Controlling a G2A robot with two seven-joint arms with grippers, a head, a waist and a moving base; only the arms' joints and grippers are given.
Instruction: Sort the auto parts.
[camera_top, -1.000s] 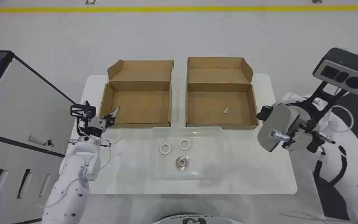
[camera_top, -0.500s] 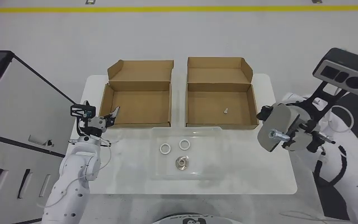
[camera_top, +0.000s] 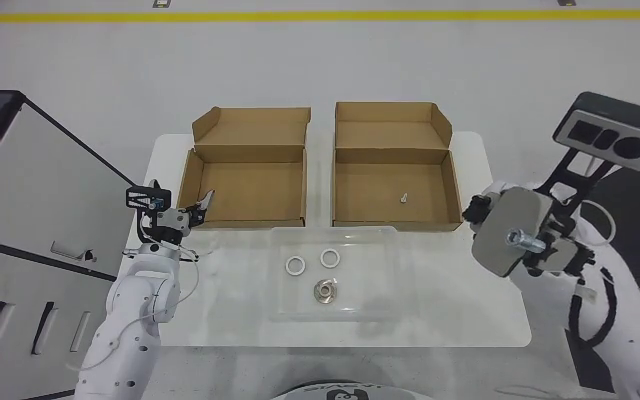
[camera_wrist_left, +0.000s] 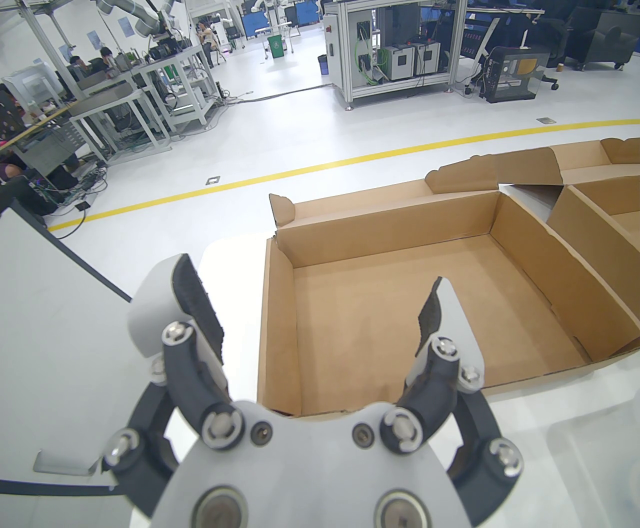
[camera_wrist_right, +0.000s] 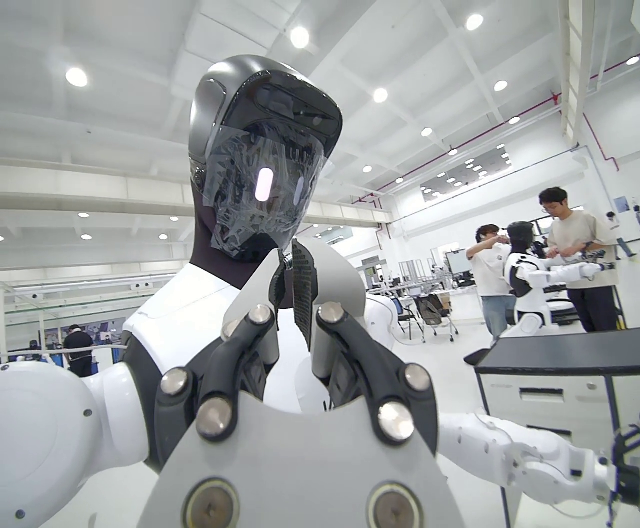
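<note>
Two white rings (camera_top: 296, 266) (camera_top: 330, 258) and a metal flanged part (camera_top: 324, 291) lie in a clear tray (camera_top: 385, 300) at the table's middle. Behind it stand two open cardboard boxes: the left box (camera_top: 245, 190) is bare inside, and the right box (camera_top: 395, 190) holds a small screw (camera_top: 403, 197). My left gripper (camera_top: 203, 200) (camera_wrist_left: 312, 280) hovers open at the left box's near left corner, nothing between its fingers. My right gripper (camera_wrist_right: 287, 260) is shut on a metal bolt and points upward; its arm (camera_top: 510, 235) hangs past the table's right edge.
A grey cabinet (camera_top: 40, 200) stands left of the table, close to my left arm. The white tabletop (camera_top: 450, 300) has free room right of the tray and along its front edge. The boxes' flaps (camera_top: 255, 125) stand up at the back.
My right arm has shifted a little to the right, away from the table. The left arm and the parts have not moved.
</note>
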